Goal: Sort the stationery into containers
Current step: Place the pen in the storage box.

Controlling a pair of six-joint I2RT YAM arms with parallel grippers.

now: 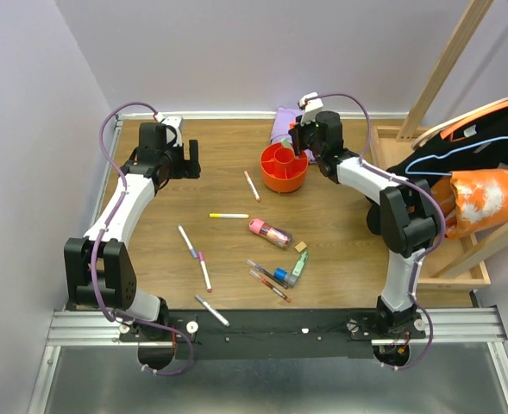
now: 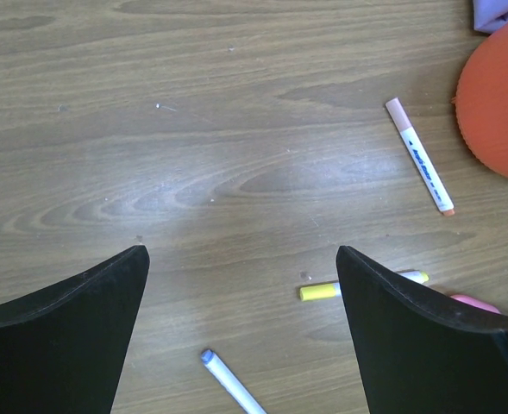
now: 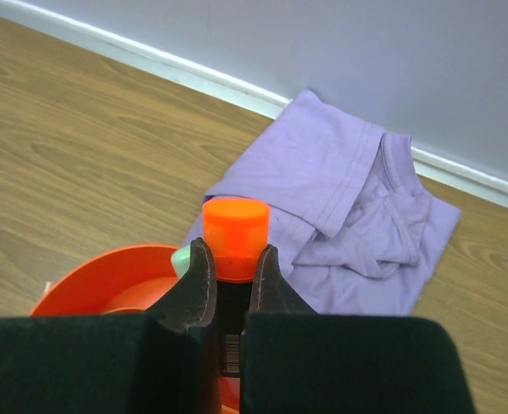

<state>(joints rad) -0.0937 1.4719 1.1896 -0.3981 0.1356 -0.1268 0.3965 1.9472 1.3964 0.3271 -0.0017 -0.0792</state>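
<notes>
Far centre of table [image 1: 150,224]: cup [image 1: 284,168]; cloth [image 1: 284,125] behind it, against far wall. My right gripper [image 1: 300,142] over cup's far rim, highlighter [image 3: 235,237] upright between my fingers. My left gripper [image 1: 189,159] far left, well apart from cup. One pen [image 1: 251,185] just near-left of cup. Mid-table: tube [image 1: 271,231], eraser [image 1: 302,247] near-right of tube.

Light is even and diffuse from overhead; shadows under the arms [image 1: 120,211] are soft and short. Left wrist view: pale sheen on the table [image 2: 262,172] mid-frame, left gripper fingers [image 2: 64,336] crushed to flat black. Right wrist view: skirting board [image 3: 150,59] bows from lens distortion, right gripper fingers [image 3: 193,289] soft, lilac cloth [image 3: 340,198] sharp.
</notes>
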